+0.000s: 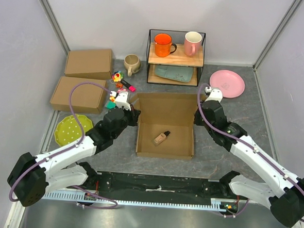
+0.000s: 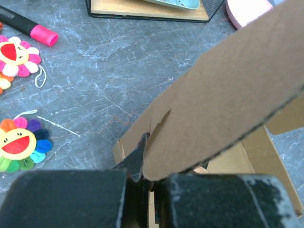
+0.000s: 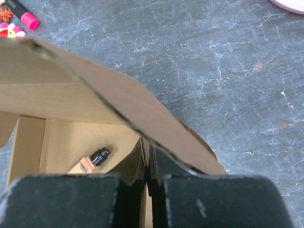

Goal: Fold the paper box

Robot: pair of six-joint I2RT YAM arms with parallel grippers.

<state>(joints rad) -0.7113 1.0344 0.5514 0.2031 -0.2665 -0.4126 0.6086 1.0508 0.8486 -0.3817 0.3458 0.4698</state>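
The paper box [image 1: 167, 111] lies open in the middle of the table, its lid flap spread toward the back. A small beige bottle [image 1: 162, 138] with a black cap lies inside it. My left gripper [image 1: 133, 114] is shut on the lid's left side flap. In the left wrist view a large cardboard flap [image 2: 228, 95] rises over the left gripper [image 2: 152, 190]. My right gripper [image 1: 198, 117] is shut on the lid's right side flap. In the right wrist view the right gripper [image 3: 147, 175] pinches a thin cardboard edge under a flap [image 3: 118, 102], with the bottle [image 3: 90, 161] showing beyond.
Two flat brown boxes [image 1: 89, 62] [image 1: 78, 94] lie at the back left. A green plate [image 1: 73, 129] sits beside my left arm. A beige mug [image 1: 131, 64], flower toys [image 2: 19, 137] and a pink marker [image 2: 42, 34] lie behind the box. A wire shelf [image 1: 176, 58] and a pink plate [image 1: 227, 83] stand at the back.
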